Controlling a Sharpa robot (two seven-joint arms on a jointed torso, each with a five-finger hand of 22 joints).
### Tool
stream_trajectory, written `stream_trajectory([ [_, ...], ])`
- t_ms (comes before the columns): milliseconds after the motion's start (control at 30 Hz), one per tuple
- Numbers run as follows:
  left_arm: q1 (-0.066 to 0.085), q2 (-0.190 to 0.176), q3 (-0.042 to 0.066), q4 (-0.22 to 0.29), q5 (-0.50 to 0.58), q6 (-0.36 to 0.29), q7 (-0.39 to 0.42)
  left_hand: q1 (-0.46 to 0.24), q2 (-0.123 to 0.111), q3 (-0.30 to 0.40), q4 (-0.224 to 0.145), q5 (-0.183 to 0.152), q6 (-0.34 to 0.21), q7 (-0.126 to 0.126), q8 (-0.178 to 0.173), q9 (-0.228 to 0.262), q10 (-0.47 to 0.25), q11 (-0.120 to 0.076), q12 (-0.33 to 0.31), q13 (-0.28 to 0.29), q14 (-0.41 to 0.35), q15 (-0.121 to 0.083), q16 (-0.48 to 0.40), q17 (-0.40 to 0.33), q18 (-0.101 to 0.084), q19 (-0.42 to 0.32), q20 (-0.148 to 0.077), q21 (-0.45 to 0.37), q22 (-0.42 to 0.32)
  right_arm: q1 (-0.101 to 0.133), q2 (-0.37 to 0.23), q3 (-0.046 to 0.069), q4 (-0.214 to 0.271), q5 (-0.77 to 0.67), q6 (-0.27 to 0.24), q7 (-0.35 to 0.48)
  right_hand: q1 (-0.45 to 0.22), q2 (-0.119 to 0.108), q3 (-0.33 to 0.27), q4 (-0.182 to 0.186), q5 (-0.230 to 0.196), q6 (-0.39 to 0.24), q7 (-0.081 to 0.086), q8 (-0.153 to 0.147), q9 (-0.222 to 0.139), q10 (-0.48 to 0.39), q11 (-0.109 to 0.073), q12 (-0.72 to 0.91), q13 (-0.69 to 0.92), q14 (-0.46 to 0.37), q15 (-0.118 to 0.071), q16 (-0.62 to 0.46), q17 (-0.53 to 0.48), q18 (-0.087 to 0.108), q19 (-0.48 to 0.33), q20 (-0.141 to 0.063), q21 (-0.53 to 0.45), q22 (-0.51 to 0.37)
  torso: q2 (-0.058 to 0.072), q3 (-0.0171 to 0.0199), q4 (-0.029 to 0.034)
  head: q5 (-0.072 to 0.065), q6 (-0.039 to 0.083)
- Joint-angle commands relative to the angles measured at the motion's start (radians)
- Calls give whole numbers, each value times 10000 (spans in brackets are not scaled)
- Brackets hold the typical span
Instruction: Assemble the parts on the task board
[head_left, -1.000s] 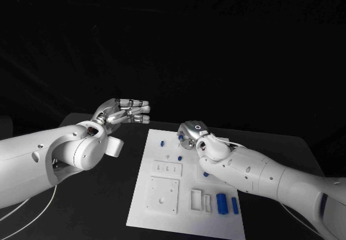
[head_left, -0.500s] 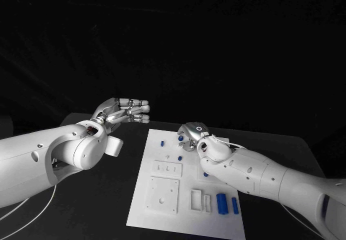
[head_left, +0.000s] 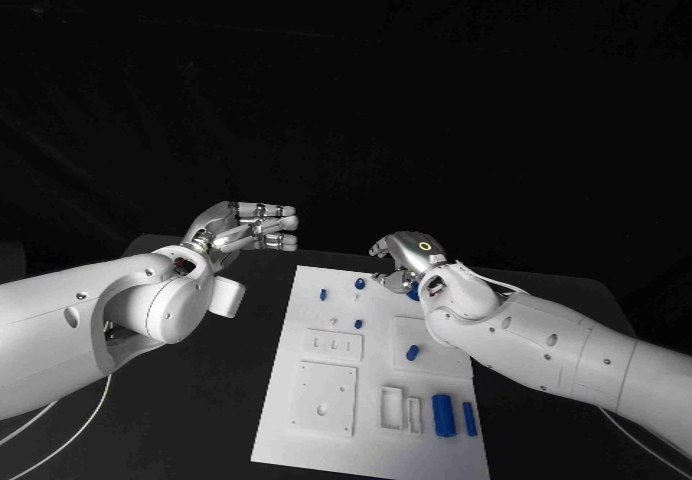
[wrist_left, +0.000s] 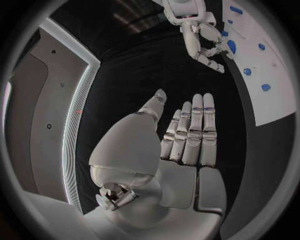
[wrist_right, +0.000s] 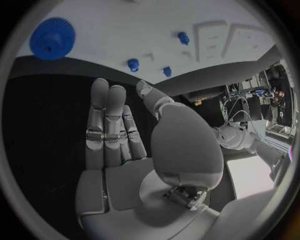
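White plate, head view: the task board (head_left: 378, 400) lies in the middle of the black table (head_left: 216, 420), with small blue parts (head_left: 413, 352) scattered on it; 2 blue bars stand near its close right corner, smaller blue pieces sit toward its far end.
Step in hand, head view: a judgement only: the right hand (head_left: 405, 262) is down low at the far right part of the board, between picks, with nothing plainly in its fingers. The job looks early, as most parts lie loose.
Next move, head view: it likely calls for moving that hand to 1 blue piece near the far edge and closing on it squarely, then carrying it to its matching seat.
Left hand, head view: the left hand (head_left: 242, 226) hangs above the table just off the board's far left corner, fingers loosely curled, touching nothing.
Left wrist view: the left hand (wrist_left: 181, 137) shows a flat palm with fingers straight and side by side, thumb apart, empty. Across the dark table the right hand (wrist_left: 203, 37) hangs beside the board's edge (wrist_left: 275, 105).
Right wrist view: the right hand (wrist_right: 119, 135) is partly closed, fingers curled, thumb off to the side, holding nothing. Beyond the fingertips lies the board (wrist_right: 156, 30) with a blue gear (wrist_right: 52, 38) and 3 small blue pegs (wrist_right: 133, 64); the hand touches none of them.
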Motion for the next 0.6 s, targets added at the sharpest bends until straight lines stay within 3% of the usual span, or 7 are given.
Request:
stream_trajectory([
  [33, 18, 10, 7, -74, -51, 166, 126, -5, -75, -16, -25, 45, -46, -32, -6, -6, -29, 2, 43, 15, -49, 15, -29, -5, -68, -79, -23, 52, -16, 4, -471, 108, 490, 585, -324, 15, -239, -14, 709, -76, -51, 607, -133, 26, 94, 1218, -299, 26, 41, -102, -234, 30, 56, -211, 240, -232, 58, 102, -87, 44, -192, 110, 133],
  [167, 15, 22, 6, -232, -53, 216, 162, 1, -71, -11, -33, 48, -59, -30, -8, -7, -24, 2, 43, 15, -42, 11, -25, -4, -67, -76, -27, 57, -14, 9, -1001, 195, 860, 1268, 35, 204, -326, -60, 761, -236, 24, 886, -302, -27, 107, 2973, -896, 442, 375, -190, -536, -172, 20, -576, 79, -535, 11, 168, -154, 85, -369, 170, 160],
  [200, 15, 29, 5, -276, -54, 225, 171, 1, -71, -11, -33, 48, -60, -30, -8, -7, -24, 2, 43, 15, -41, 11, -25, -4, -67, -76, -27, 57, -14, 10, -1112, 208, 908, 1393, 195, 258, -460, -209, 477, -259, 297, 823, -338, -25, 87, 3330, -975, 790, 627, -134, -588, -163, 40, -645, 94, -597, 13, 177, -163, 101, -391, 188, 182],
  [233, 14, 37, 4, -317, -55, 233, 178, 1, -71, -11, -33, 48, -60, -30, -8, -7, -24, 2, 43, 15, -41, 11, -25, -4, -67, -76, -27, 57, -14, 10, -1212, 218, 942, 1485, 352, 325, -649, -141, -426, -253, 1291, 753, -366, 18, 88, 3383, -1087, 1668, 1460, -39, -652, -16, 197, -797, 173, -699, 48, 210, -174, 112, -410, 203, 188],
  [333, 10, 56, 2, -411, -57, 268, 190, 5, -60, -5, -46, 49, -70, -30, -10, -8, -21, -2, 42, 15, -34, 7, -22, -4, -67, -69, -31, 65, -12, -1, -1416, 235, 982, 1645, 733, 455, -551, 469, -2059, -386, 1911, 583, -383, -59, 144, 1505, -1191, 5644, 5642, -180, -712, 1243, 1596, -925, 309, -836, 558, 809, -213, 141, -437, 232, 219],
  [400, 5, 60, 0, -466, -58, 302, 195, 5, -60, -5, -46, 49, -70, -30, -10, -8, -21, -2, 42, 15, -34, 7, -22, -4, -67, -69, -31, 65, -12, -27, -1511, 242, 952, 1815, 1005, 540, -678, 499, -2502, -422, 2055, 440, -360, 7, 203, 893, -1102, 6863, 7144, -314, -684, 1664, 2431, -845, 348, -795, 1809, 1612, -232, 171, -454, 247, 220],
  [600, -3, 68, -3, -573, -59, 358, 213, 16, -45, 5, -73, 54, -85, -28, -9, -9, -24, -1, 41, 14, -38, 7, -25, -6, -67, -73, -33, 70, -11, -83, -1503, 251, 524, 2245, 1674, 752, -636, 587, -2827, -436, 2214, -97, -272, -25, 110, 1067, -1054, 7292, 8042, -291, -637, 1951, 3381, -804, 297, -726, 3080, 2589, -247, 197, -467, 249, 223],
])
